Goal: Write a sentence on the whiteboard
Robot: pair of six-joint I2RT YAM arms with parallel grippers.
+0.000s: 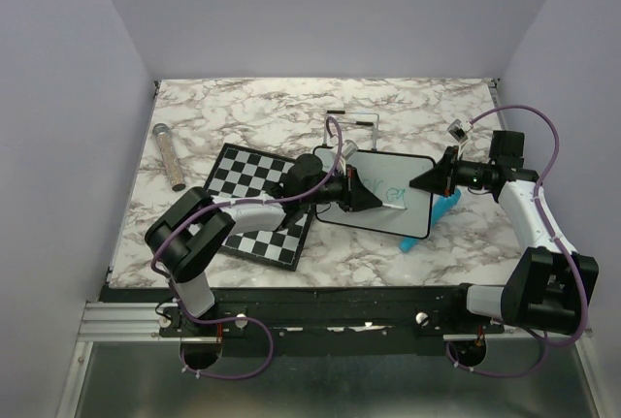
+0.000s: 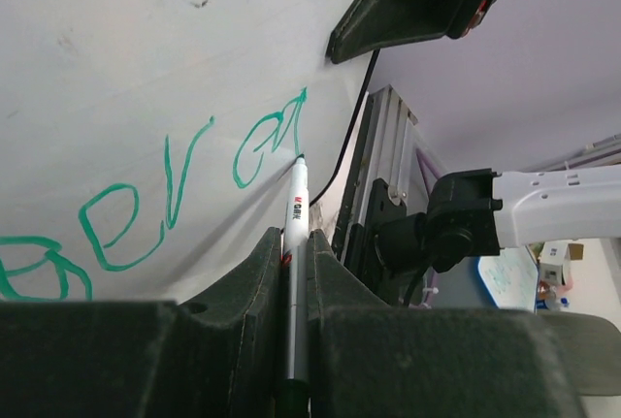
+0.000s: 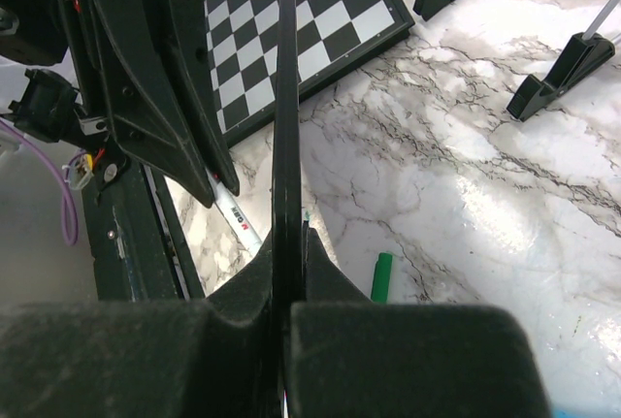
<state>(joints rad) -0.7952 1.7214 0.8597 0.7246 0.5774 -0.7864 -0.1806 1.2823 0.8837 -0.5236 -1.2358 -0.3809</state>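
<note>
Our left gripper (image 2: 296,245) is closed on a marker (image 2: 295,212). The two fingers press on the barrel from both sides, and the tip points away from the wrist. The tip touches the whiteboard (image 2: 146,49) at the low end of the last green stroke. From there the sentence (image 2: 165,185) runs back toward the left of this view: one row of teal-green letters, which we read roughly as "Bever" and then a rounded letter under the tip. We cannot read it with certainty, and we see no second row from this camera.

Our right gripper (image 3: 290,240) is closed too, and it clamps the thin black edge of the whiteboard, which its own camera sees edge-on. In the top view this gripper holds the board at its right side, while the left arm reaches onto the middle of it. The board stands beside the chessboard (image 1: 257,207), to the right of it, near the middle of the table (image 3: 466,195). A green cap (image 3: 382,277), probably of the marker, lies on the marble close to the board.

We judge that the task is in progress and not finished. A first word and the start of another are on the board, and the pen is in contact, so the step in hand is the forming of a letter. A large part of the white surface is bare. What is left, as we think, is to complete the remaining words and then to lift the tip from the board.
</note>
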